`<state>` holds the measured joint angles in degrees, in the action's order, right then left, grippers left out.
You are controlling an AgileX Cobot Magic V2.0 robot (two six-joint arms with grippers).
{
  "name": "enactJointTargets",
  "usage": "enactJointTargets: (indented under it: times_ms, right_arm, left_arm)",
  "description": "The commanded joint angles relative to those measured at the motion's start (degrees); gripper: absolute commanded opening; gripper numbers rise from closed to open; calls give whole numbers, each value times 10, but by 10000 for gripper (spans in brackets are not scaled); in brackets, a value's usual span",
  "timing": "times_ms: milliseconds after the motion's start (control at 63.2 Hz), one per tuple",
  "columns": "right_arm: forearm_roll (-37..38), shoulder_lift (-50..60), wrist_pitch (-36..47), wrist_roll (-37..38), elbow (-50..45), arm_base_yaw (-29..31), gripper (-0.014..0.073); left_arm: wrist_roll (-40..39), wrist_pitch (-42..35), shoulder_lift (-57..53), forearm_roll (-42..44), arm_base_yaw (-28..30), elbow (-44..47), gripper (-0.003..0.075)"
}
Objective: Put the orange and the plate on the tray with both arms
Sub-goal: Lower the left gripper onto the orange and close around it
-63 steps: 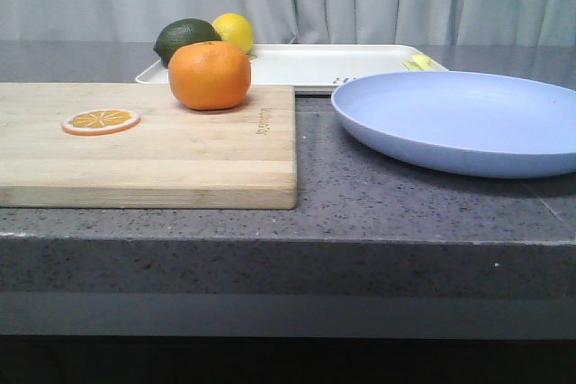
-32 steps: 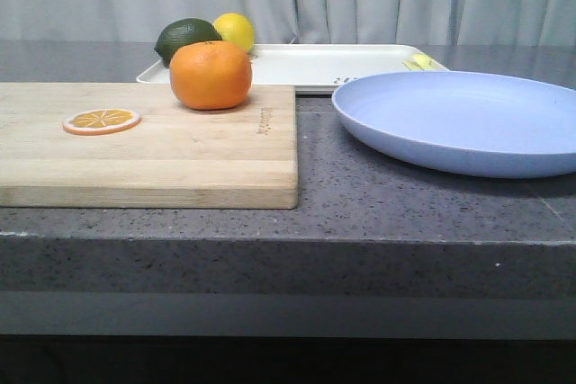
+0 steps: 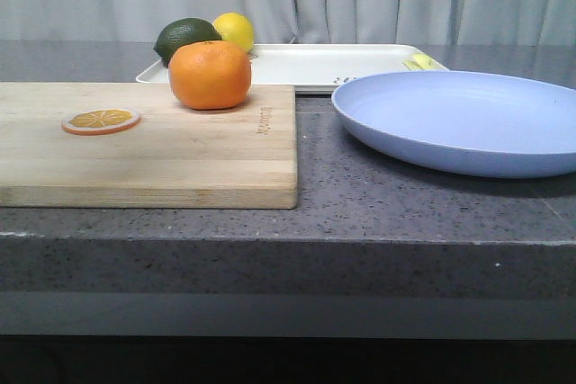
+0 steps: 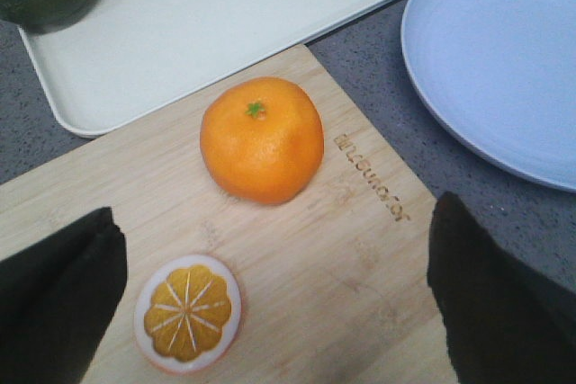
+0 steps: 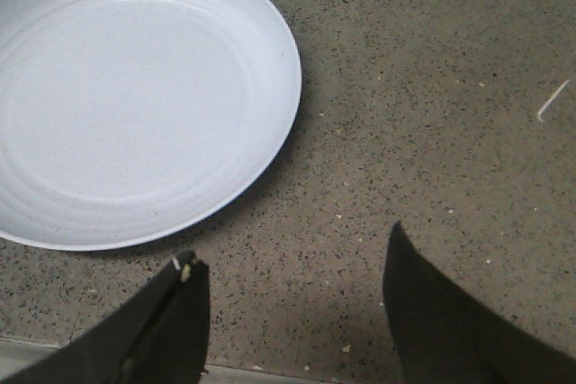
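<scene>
- so, from the front: the orange (image 3: 210,75) sits on the far right part of the cutting board (image 3: 144,146), the plate (image 3: 463,120) rests on the counter (image 3: 360,213) to the right, and the tray (image 3: 333,65) lies behind both, with a lime (image 3: 183,38) and a lemon (image 3: 234,30) at its left end. a dark bit of my left arm shows at the top edge; i can't read my jaws from this view.
- over my left wrist: my left gripper (image 4: 270,308) is spread wide, holding nothing — the orange lies ahead of the gap between my fingers, roughly centred, with the orange slice (image 4: 187,313) nearer, just inside one finger. being round, the fruit has no long axis to line up with; i judge i need to go forward and down.
- over my right wrist: my right gripper (image 5: 292,312) is also spread and empty above bare counter. the plate lies ahead and off to one side, its rim near one fingertip — so this arm is the nearer one for it, and i'd expect to take it at the rim.
</scene>
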<state>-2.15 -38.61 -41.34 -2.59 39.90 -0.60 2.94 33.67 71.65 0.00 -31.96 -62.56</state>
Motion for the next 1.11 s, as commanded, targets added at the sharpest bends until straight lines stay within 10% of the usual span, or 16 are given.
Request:
enactJointTargets:
  times_ms: [0, 854, 1092]
  right_arm:
    - [9, -3, 35, -5, 14, -2, 448]
    - [9, -3, 34, -5, 14, -2, 448]
    - [9, -3, 34, -5, 14, -2, 448]
  left_arm:
    - [0, -43, 35, 0, -5, -52, 662]
    - [0, -47, 272, 21, -4, -190, 659]
    - [0, -31, 275, 21, -4, -190, 496]
